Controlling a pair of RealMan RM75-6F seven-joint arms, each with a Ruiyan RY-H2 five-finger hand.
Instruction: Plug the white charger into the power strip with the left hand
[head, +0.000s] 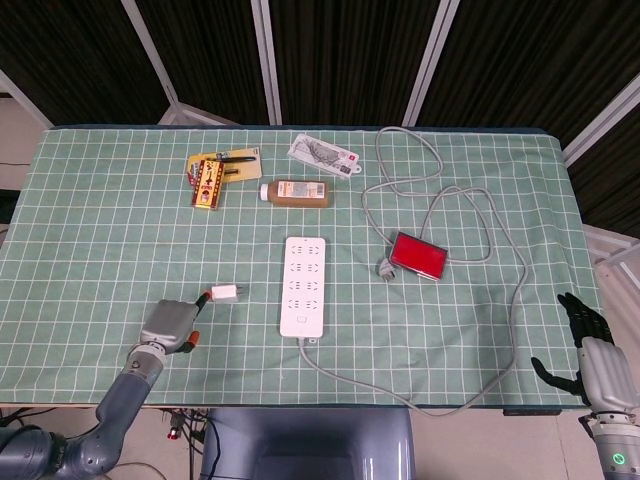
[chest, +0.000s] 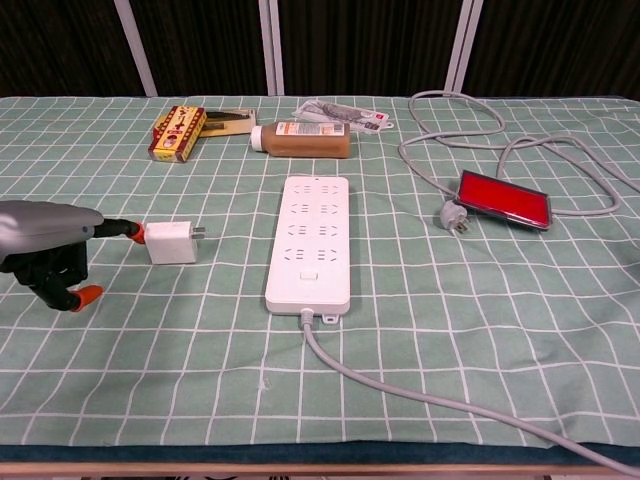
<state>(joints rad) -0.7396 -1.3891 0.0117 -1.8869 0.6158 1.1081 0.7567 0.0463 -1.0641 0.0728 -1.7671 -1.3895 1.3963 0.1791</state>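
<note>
Covering the one table is a green checked cloth (head: 90, 220), the largest thing in sight. One long grey cable (head: 515, 300) loops across its right side and runs back to the one white power strip (head: 304, 285), which lies flat at the middle with its sockets facing up. Two robot hands are present. The left hand (chest: 45, 245) sits low at the near left of the cloth, one orange-tipped finger stretched out to touch the back face of the white charger (chest: 172, 242); its other fingers curl down with nothing between them, so it has no hold on the charger. The right hand (head: 588, 345) hangs off the near right corner of the table, dark fingers apart and empty. One brown bottle (head: 296, 193) lies on its side beyond the strip. One red flat device (head: 418, 255) sits right of the strip, with one grey plug (head: 384, 268) just beside it. One yellow-and-red box (head: 208, 180) and one printed packet (head: 324, 155) lie further back. The single charger rests on the cloth left of the strip, apart from it, prongs pointing toward it.
</note>
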